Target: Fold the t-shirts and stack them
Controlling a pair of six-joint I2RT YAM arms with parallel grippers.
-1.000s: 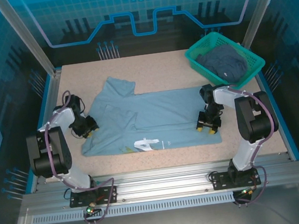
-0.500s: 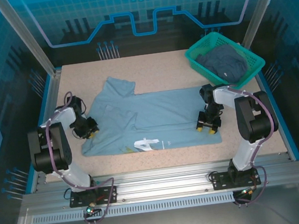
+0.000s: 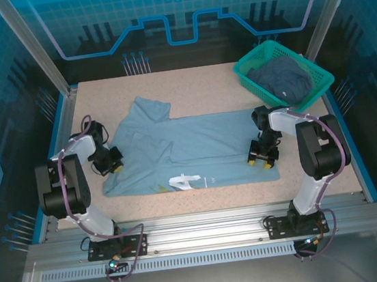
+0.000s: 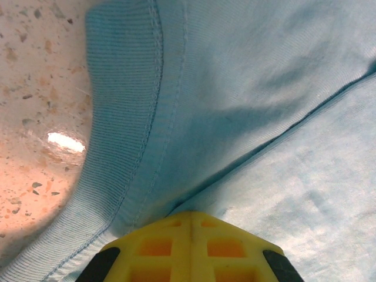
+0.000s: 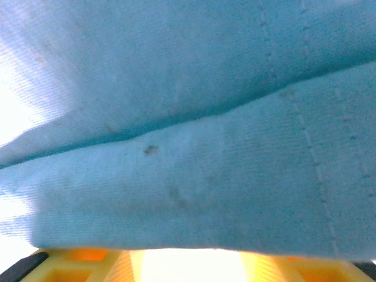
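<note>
Item one: pale t-shirt (image 3: 190, 151), blue-grey, spread flat across the middle of the speckled surface (image 3: 195, 85), one sleeve toward the far left, a strip of white print near its near edge. Item two: dark t-shirt (image 3: 282, 78), crumpled inside the teal mesh basket (image 3: 245, 72) at the far right corner, well apart from the first. Left arm: we note it rising from its base, bent at the elbow near the left edge, wrist turned inward and low. Left claw (image 3: 112, 161): at the left border of the pale t-shirt, yellow fingers (image 4: 191, 247) pressed together and pinching the cloth just beside the ribbed collar (image 4: 117, 117), a crease running straight into the tips. Right arm: we record it folded forward and over, wrist pointing down. Right claw (image 3: 261, 161): at the shirt's right end near the hem; cloth drapes across its fingers (image 5: 88, 264) in the wrist view, but they stand partly spread, not pinching.
</note>
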